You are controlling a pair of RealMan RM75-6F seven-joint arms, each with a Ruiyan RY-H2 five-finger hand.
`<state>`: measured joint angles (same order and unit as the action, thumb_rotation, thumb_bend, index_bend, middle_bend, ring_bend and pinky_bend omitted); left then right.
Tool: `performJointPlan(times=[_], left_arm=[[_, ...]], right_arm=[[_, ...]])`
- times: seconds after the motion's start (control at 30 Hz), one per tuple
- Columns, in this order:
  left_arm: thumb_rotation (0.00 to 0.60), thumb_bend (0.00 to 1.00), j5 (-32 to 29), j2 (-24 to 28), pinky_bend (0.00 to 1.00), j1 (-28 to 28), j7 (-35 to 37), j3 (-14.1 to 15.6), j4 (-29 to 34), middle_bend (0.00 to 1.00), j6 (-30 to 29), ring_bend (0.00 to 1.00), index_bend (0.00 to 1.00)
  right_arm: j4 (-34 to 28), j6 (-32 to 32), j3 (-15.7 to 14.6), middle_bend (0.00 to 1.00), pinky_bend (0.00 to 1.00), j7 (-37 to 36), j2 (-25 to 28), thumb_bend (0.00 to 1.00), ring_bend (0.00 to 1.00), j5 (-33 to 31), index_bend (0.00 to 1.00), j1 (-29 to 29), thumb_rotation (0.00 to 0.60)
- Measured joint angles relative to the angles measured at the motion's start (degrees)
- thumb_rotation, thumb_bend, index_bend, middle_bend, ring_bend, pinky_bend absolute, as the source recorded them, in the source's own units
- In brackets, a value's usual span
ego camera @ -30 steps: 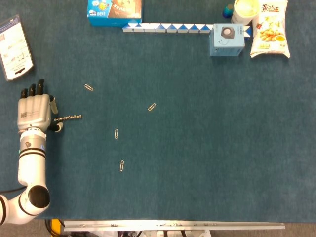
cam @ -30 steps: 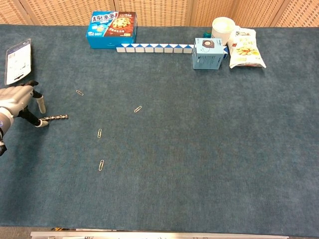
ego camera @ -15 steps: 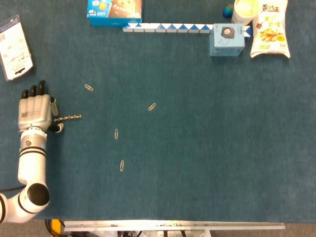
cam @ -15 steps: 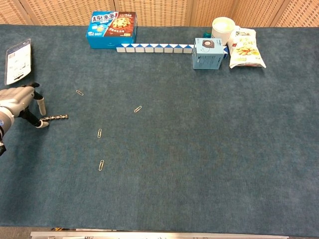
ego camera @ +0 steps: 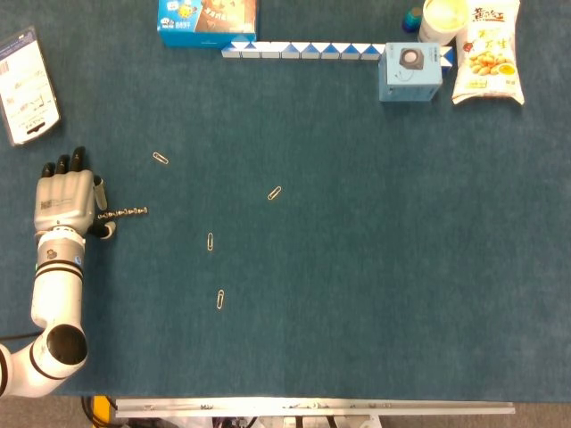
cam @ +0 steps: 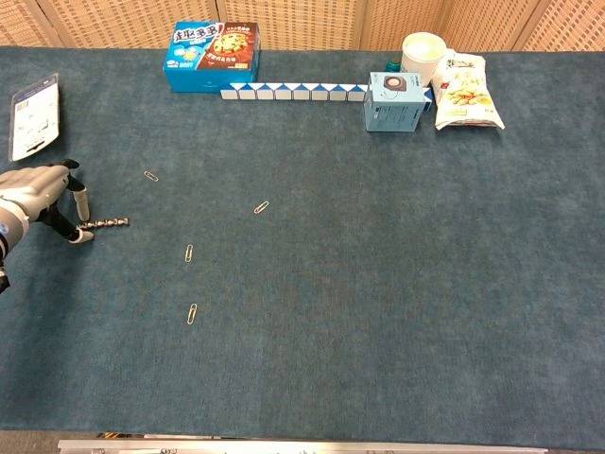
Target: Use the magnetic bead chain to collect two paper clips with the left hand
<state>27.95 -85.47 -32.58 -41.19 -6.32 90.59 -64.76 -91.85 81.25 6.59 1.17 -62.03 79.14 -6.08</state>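
Observation:
The dark magnetic bead chain (ego camera: 123, 214) (cam: 104, 224) lies straight on the blue cloth at the far left. My left hand (ego camera: 64, 201) (cam: 38, 196) sits at the chain's left end, palm down. Its thumb and one fingertip (cam: 83, 200) stand on either side of that end, still apart, and I see no firm pinch. Several paper clips lie to the right of the chain: one (ego camera: 161, 158) above it, one (ego camera: 210, 242) below right, one (ego camera: 219, 300) nearer me, and one (ego camera: 275, 193) further right. My right hand is in neither view.
A white card pack (ego camera: 27, 85) lies behind the left hand. Along the far edge stand a blue snack box (ego camera: 205, 20), a blue-white folded strip (ego camera: 303, 50), a light blue box (ego camera: 409, 73), a cup (ego camera: 443, 18) and a snack bag (ego camera: 487, 52).
The left hand has crept slightly nearer to me, and its fingertip has come closer to the chain's end. The chain and the clips have not moved.

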Motion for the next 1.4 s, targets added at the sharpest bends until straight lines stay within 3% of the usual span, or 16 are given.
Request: performJointPlan(times=[0.2,1.13,1.4], left_arm=[[0.600,0.33,-0.06,0.24,0.07,-0.12,0.35,0.14,0.29,0.00,0.04,0.00,0.53],[0.600,0.33,-1.74,0.96,0.07,-1.47,-0.35,1.30,0.95,0.00,1.01,0.00,0.49],[0.600,0.34,-1.35,0.58,0.07,-1.46,0.23,1.09,0.95,0.01,-0.30,0.00,0.59]], right_arm=[[0.00,-0.11,0.00,0.42,0.69,0.12,-0.04,0.00,0.39,-0.02,0.39,-0.06,0.600],[0.01,-0.04,0.03,0.42,0.70,-0.14,0.04,0.00,0.39,0.04,0.39,-0.01,0.600],[0.03,0.01,0.05,0.42,0.70,-0.13,0.03,0.00,0.39,0.00,0.39,0.00,0.600]])
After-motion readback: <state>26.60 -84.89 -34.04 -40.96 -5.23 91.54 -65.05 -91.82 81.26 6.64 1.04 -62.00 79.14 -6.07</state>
